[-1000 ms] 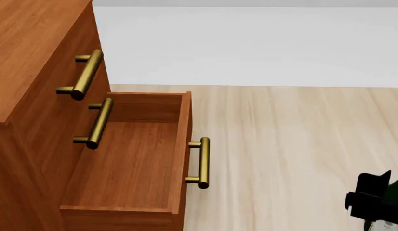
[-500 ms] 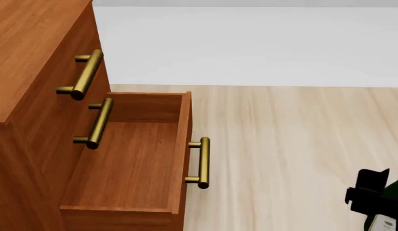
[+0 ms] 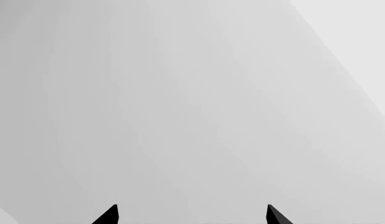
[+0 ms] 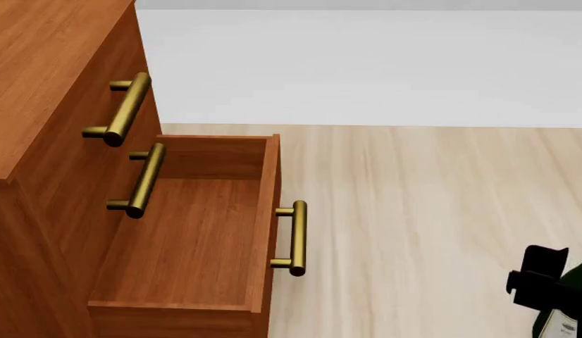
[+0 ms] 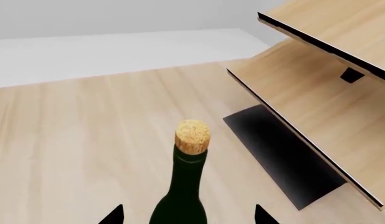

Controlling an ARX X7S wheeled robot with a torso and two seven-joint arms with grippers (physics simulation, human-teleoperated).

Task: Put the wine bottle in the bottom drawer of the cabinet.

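Head view: the right gripper sits low at the edge of the frame, with the wine bottle just beside it, well apart from the cabinet and its pulled-out bottom drawer. In the right wrist view the bottle stands between the fingertips, cork ahead of them; whether they press it I cannot tell. A light wood rack lies beyond. The left gripper has its tips spread apart, holding nothing.
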